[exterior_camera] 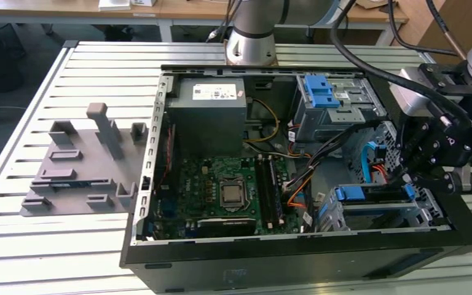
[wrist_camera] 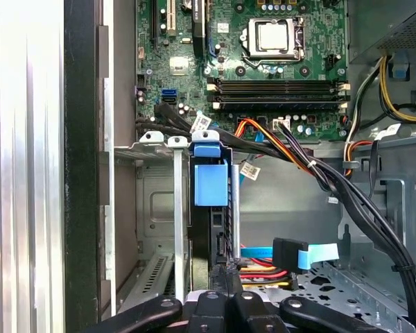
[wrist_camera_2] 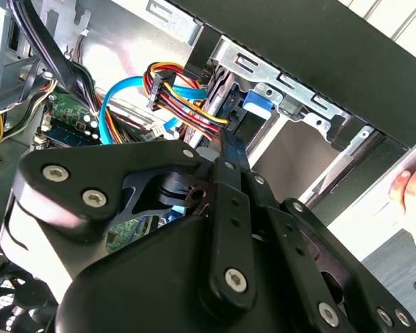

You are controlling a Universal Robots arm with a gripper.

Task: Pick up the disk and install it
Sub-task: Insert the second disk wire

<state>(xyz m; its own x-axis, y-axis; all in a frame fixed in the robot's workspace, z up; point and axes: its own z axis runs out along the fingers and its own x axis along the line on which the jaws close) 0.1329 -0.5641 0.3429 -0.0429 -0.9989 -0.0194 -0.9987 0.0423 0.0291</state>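
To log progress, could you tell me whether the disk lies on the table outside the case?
No, the disk stands on edge in the case's bay.

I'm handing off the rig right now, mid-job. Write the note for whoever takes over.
Gripper: inside the computer case, right at the end of the disk.
Disk: on edge in the drive bay, beside the motherboard.
Done: disk is off the table and slotted into the bay.
Left: full seating is not confirmed from these views.

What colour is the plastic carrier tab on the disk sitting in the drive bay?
Blue, clearest in the first wrist view on the disk.
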